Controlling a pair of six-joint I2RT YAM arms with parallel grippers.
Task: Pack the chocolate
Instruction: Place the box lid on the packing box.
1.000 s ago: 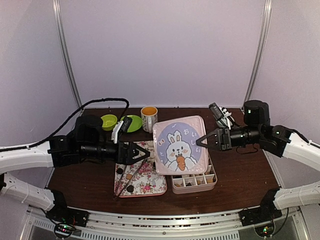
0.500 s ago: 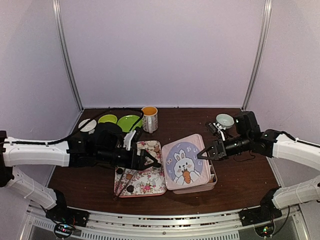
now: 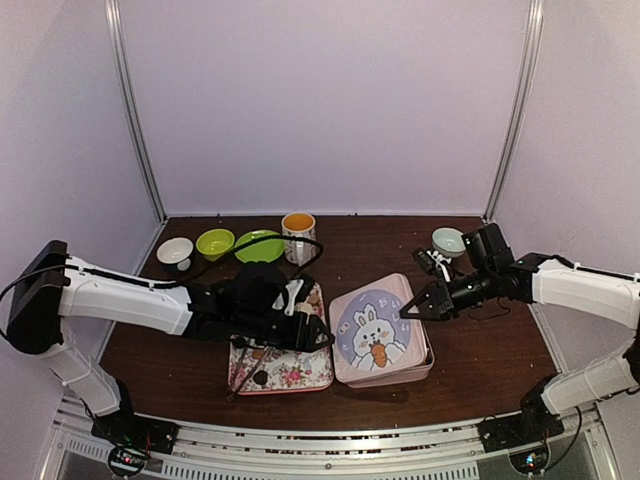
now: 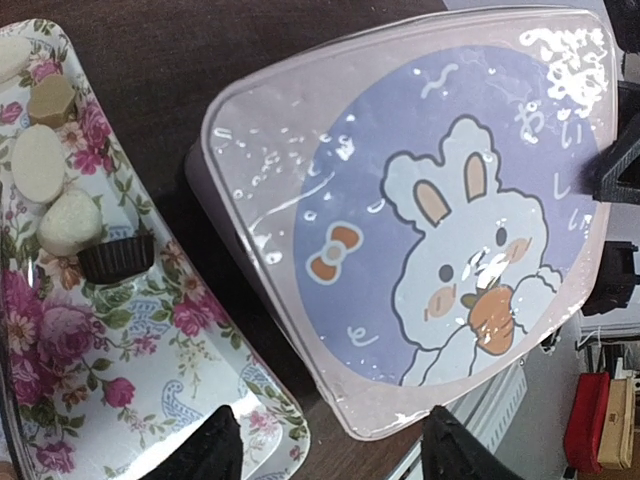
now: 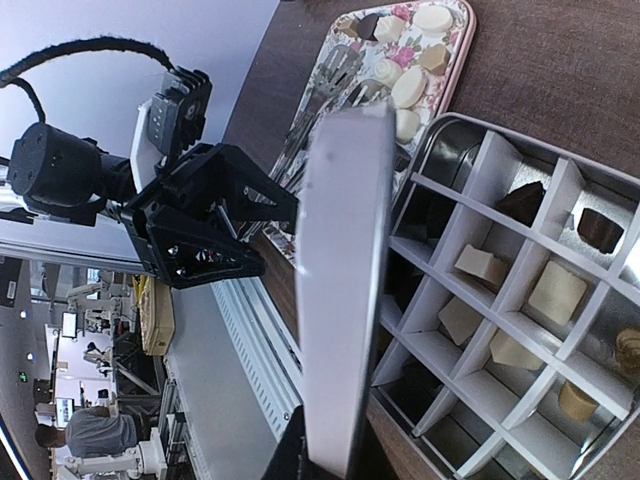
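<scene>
Pinching the bunny lid (image 3: 378, 332) by its right edge with the right claw (image 3: 405, 312), tilting it above the divided box (image 5: 455, 150). Hovering the left claw (image 3: 318, 338) half spread beside the lid's left edge, gripping nothing. Showing chocolate (image 5: 557, 292) in box compartments, more lying on the flowered tray (image 4: 150, 340) on the bench (image 3: 480, 360).

Pale lilac walls (image 3: 330, 100), silver corner posts (image 3: 135, 110) (two), dark wooden table (image 3: 480, 350)
</scene>
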